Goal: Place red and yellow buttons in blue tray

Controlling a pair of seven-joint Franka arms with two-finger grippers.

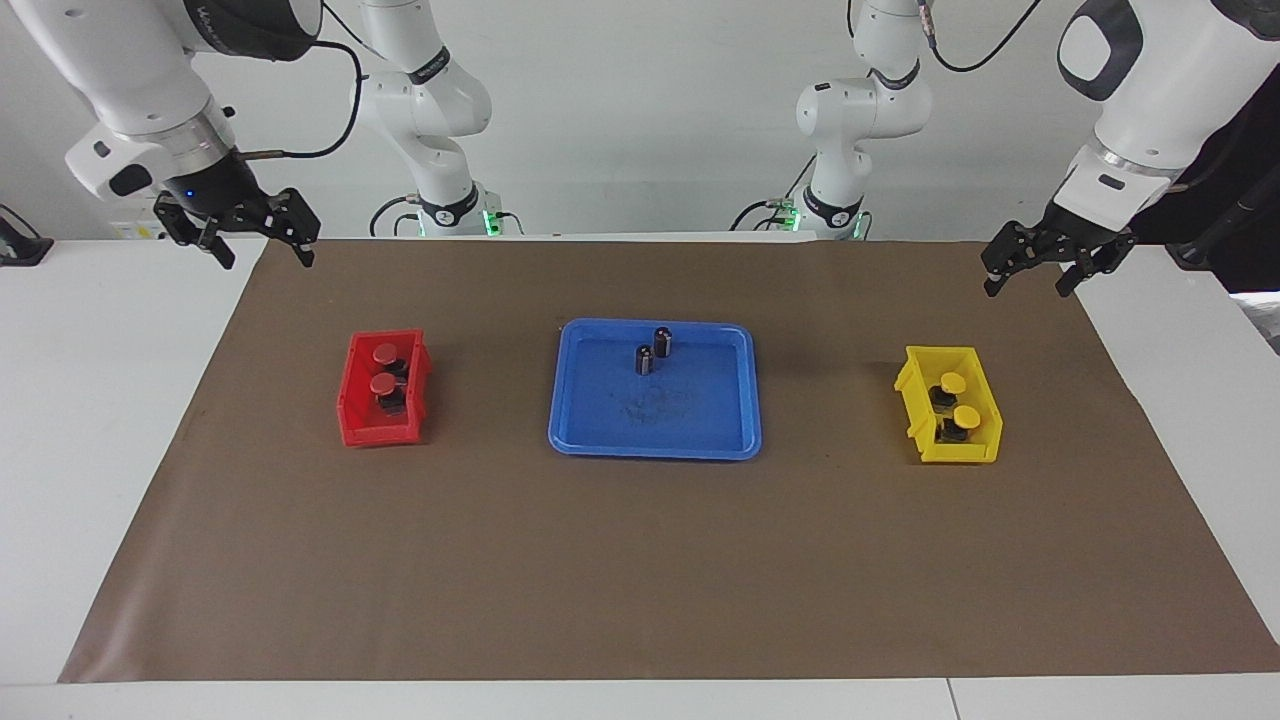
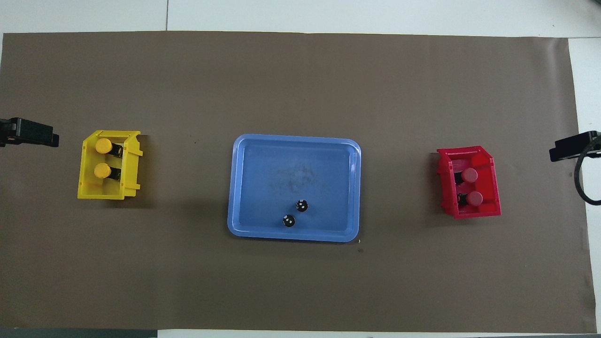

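Two red buttons (image 1: 384, 368) (image 2: 471, 186) sit in the small red bin (image 1: 352, 400) at the right arm's end. Two yellow buttons (image 1: 959, 398) (image 2: 103, 158) sit in the small yellow bin (image 1: 915, 395) at the left arm's end. The blue tray (image 1: 700, 420) (image 2: 291, 159) lies mid-table between the bins and holds no buttons. My right gripper (image 1: 265, 252) hangs open and empty over the mat's edge at its end. One of its fingers (image 2: 570, 146) shows in the overhead view. My left gripper (image 1: 1027, 282) hangs open and empty over the mat's edge at its end, and one of its fingers (image 2: 33, 132) shows overhead.
Two small dark capless cylinders (image 1: 653, 350) (image 2: 295, 212) stand in the tray, in the part nearer to the robots. A brown mat (image 1: 640, 580) covers the table. A black cable loop (image 2: 584, 180) hangs by the right gripper.
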